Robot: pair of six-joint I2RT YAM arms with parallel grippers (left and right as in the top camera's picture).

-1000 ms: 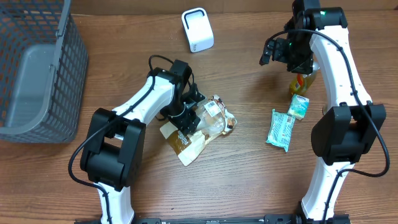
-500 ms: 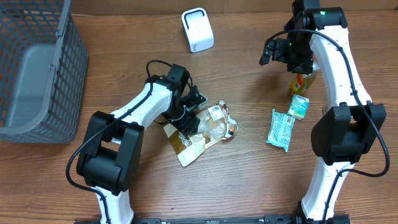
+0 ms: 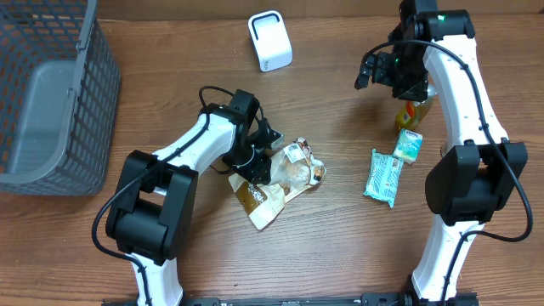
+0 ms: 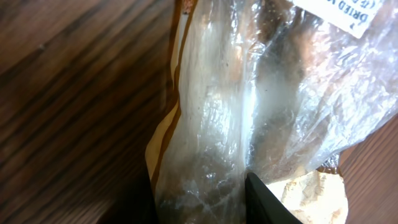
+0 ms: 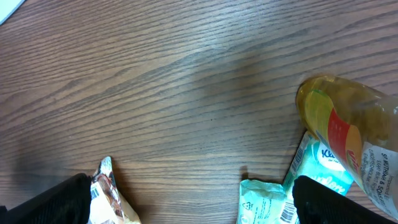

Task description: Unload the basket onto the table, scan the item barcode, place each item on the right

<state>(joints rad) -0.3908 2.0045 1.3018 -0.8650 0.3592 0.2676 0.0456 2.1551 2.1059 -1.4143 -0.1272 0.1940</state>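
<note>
- Item: a clear plastic snack bag with a brown card backing and a white printed label (image 3: 289, 174) lies flat on the brown wooden surface (image 3: 340, 246), a little left of centre.
- Left jaws: down over the left end of that bag. In the left wrist view one dark finger (image 4: 264, 202) stands on the right of a bunched fold of the clear plastic and the other is a dark shape on its left.
- The gap is narrow and the plastic fills it. I cannot tell whether the fold is actually pinched or only straddled.
- The label's corner shows at the top right of the left wrist view; only part of its print is in view.
- Scanner: a white rounded box-shaped barcode scanner (image 3: 270, 41) stands at the far side of the surface, well apart from the bag and beyond it.
- Right jaws: spread as wide as they go, holding nothing, up over the far right of the surface.
- Under and near them: a bottle of yellow liquid with a red and green label (image 5: 348, 124) standing upright. Just beside it is a small green and white carton (image 3: 409, 144), then a teal and white packet (image 3: 384, 177) nearer.
- Far left: a grey wire-mesh basket (image 3: 98, 76).
</note>
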